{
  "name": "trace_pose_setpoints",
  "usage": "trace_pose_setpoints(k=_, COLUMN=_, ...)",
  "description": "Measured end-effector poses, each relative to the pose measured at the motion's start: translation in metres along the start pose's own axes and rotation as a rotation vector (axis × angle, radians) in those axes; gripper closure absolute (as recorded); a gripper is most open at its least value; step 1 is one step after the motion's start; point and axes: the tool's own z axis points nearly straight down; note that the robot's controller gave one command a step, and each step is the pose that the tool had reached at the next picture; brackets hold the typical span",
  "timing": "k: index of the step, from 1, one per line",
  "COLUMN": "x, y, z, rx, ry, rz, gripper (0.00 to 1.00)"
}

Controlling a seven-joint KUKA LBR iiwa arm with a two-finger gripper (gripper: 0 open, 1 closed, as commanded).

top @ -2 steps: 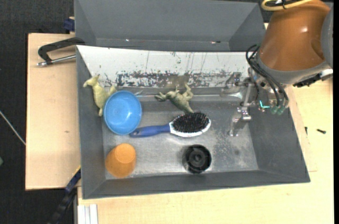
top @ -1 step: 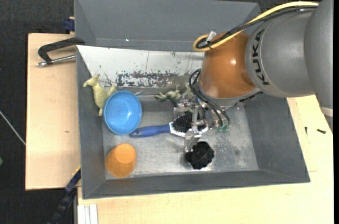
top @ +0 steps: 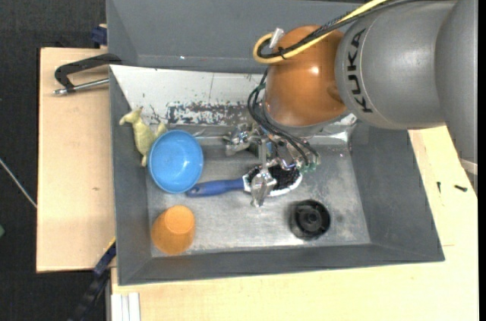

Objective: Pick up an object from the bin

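the end effector [top: 260, 189] is seen low in the middle of the bin [top: 228, 225], at the right end of a blue handled tool [top: 216, 188]. the tool's long axis runs leftward from there to the blue bowl [top: 176, 160]. whether the end effector is open or closed cannot be told. a black round piece [top: 309, 218] lies near, to its lower right.

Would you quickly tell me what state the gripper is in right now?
Gripper: cannot be told; it sits at the bristled end of the blue handled brush.
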Motion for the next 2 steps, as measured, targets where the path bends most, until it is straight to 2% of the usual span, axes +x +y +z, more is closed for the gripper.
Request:
trace_pose_setpoints(k=1, x=0.0008, y=-0.0009, z=0.0008, rx=0.000, ry=0.002, rz=0.002, gripper=1.00)
trace_pose_setpoints(k=2, x=0.0008, y=-0.0009, z=0.0008, rx=0.001, ry=0.002, rz=0.001, gripper=0.00)
